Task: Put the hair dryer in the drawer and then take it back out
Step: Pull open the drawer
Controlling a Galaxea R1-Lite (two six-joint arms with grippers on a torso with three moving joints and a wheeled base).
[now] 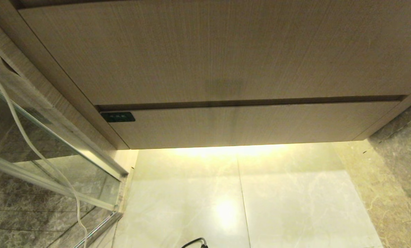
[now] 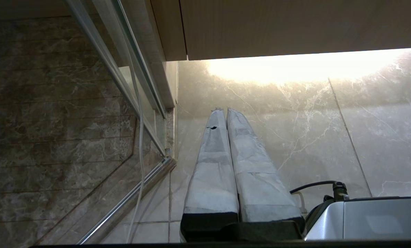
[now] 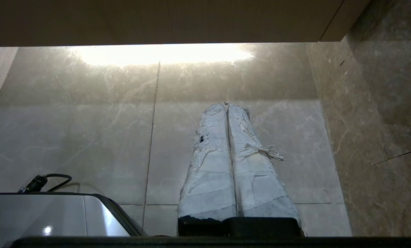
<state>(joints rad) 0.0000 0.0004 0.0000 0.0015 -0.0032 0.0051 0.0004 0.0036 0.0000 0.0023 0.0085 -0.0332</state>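
Low across the front of the cabinet, the wide shallow light wood-grain drawer [image 1: 247, 125] sat pushed fully in, its face flush beneath the much taller plain wood panel [image 1: 219, 51], with a thin dark gap between the two. A small dark label [image 1: 118, 117] marked the upper left corner of the drawer front. A warm strip of light glowed from under the cabinet onto the pale marble floor tiles [image 1: 288, 203]. The white hair dryer could not be seen in any view, and whether it lay inside the shut drawer could not be told.

To the robot's left, a glass shower screen in a metal frame [image 1: 53, 162] stood beside the cabinet, and a thin white cord [image 1: 26, 137] hung down in front of the glass. Darker brown marble tiles [image 1: 398, 165] bordered the floor on the right.

Neither arm reached into the head view. The left gripper [image 2: 222, 110], its two long fingers [image 2: 212, 165] wrapped in pale tape, hung over the floor near the foot of the glass screen with the fingers pressed together and nothing between them. The right gripper [image 3: 226, 104], wrapped in frayed white tape, likewise pointed at the floor tiles below the cabinet's edge, fingers [image 3: 257, 179] together and empty. A grey part of the robot's body [image 3: 53, 217] with a black cable showed beside each gripper.
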